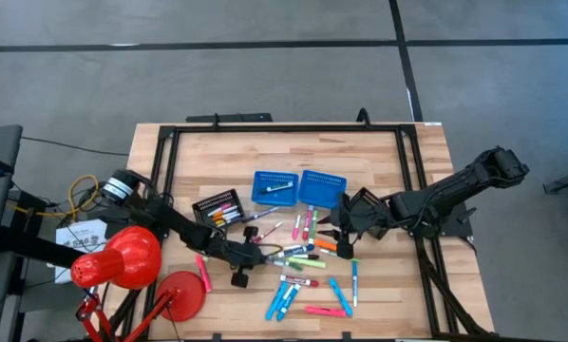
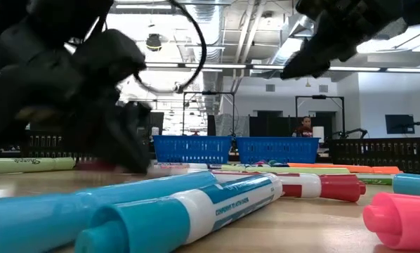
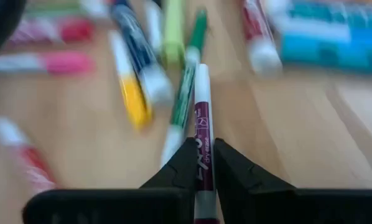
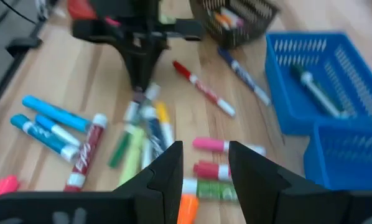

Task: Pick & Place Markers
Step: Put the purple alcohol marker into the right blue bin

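Many short capped markers (image 1: 303, 256) in pink, blue, green, orange, red and white lie scattered on the wooden table's middle. My left gripper (image 1: 261, 251) is low at the left of the pile, shut on a thin maroon-and-white marker (image 3: 202, 106). It shows as a dark mass in the low view (image 2: 119, 133). My right gripper (image 4: 201, 163) is open and empty above pink, red, green and orange markers (image 4: 214, 171) at the pile's right. It is raised off the table in the low view (image 2: 322, 42). My left gripper pinches the maroon-and-white marker's barrel (image 3: 202, 149) between its two fingers (image 3: 180, 167). The marker lies along the fingers and sticks out past their tips toward the pile. The fingers slant down at the table from the left. Whether the marker's far end rests on the table, I cannot tell.
Two blue perforated baskets (image 1: 274, 187) (image 1: 322, 187) stand side by side behind the pile, one holding a marker (image 4: 316, 90). A small black tray (image 1: 217, 207) with markers stands to their left. A red lamp (image 1: 123, 256) sits at the near left. A person (image 2: 306, 126) is in the room beyond.
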You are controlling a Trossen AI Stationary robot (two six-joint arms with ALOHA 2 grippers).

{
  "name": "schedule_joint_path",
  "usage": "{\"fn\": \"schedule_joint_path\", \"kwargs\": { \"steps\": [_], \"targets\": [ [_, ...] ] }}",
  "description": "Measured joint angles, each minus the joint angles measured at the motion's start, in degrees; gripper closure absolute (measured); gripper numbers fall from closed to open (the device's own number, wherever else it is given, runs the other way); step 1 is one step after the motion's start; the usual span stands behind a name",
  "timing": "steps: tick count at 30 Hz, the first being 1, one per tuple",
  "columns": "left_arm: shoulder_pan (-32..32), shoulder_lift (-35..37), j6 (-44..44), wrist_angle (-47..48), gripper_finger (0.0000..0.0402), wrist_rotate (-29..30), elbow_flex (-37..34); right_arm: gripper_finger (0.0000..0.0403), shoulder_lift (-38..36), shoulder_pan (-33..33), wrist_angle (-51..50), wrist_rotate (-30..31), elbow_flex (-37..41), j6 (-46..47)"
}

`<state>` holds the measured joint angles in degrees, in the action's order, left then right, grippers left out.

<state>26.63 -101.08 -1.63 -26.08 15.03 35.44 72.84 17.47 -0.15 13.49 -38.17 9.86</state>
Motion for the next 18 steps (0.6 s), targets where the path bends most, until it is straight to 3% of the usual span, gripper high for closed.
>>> {"fn": "schedule_joint_path", "kwargs": {
  "steps": [7, 13, 18],
  "targets": [
    [-2.3, 11.0, 8.2, -1.2, 0.0367, 8.0, 0.2, 0.0285, 4.4, -0.4, 9.5, -0.1, 0.0, -7.4],
    [-6.5, 17.2, 12.1, -1.6, 0.0365, 8.0, 0.3, 0.0285, 11.5, -2.7, 19.4, -0.1, 0.0, -14.3],
    [-9.1, 17.9, 12.1, -1.6, 0.0363, 6.5, 0.3, 0.0285, 15.3, -5.0, 25.7, -0.1, -0.3, -14.9]
  ]
}}
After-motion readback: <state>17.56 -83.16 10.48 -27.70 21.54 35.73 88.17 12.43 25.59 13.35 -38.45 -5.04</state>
